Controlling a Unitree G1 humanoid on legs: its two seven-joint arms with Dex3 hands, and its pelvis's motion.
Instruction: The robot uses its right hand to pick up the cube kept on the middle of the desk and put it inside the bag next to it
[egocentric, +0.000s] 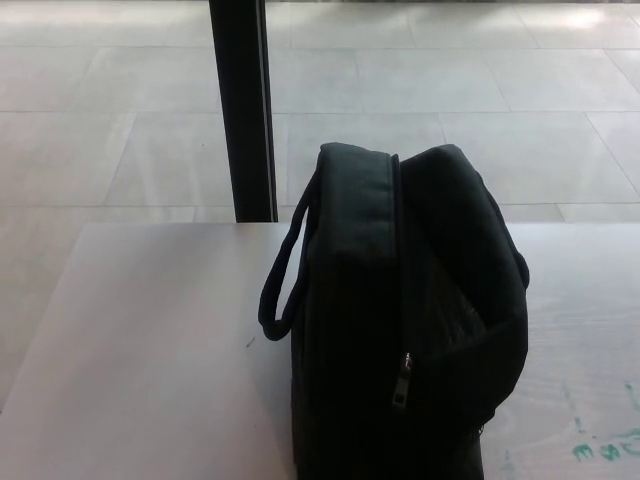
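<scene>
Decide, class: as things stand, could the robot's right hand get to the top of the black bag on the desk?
Probably yes. The right hand is out of view, but nothing stands over or beside the bag on the desk; its top and right side are clear.

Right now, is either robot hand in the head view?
No. Only the black bag standing on the desk shows, with a dark post and tiled floor behind; no hand appears.
</scene>
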